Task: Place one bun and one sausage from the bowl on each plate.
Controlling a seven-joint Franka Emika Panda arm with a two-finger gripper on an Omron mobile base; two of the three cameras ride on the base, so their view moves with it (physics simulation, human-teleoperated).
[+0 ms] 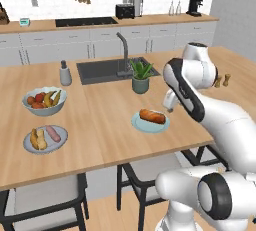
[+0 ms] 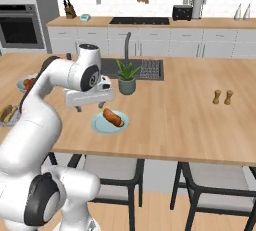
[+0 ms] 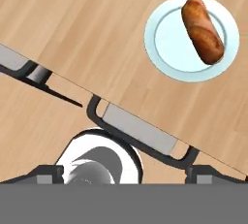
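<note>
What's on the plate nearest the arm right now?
One orange-brown bun lies on the near plate; no sausage is visible on it. Nothing covers the plate in the hand view, where its rim shows all round. The end effector is not holding anything.

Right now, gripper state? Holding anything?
Gripper: open, holding nothing, raised above the counter beside the plate that carries an orange bun.
</note>
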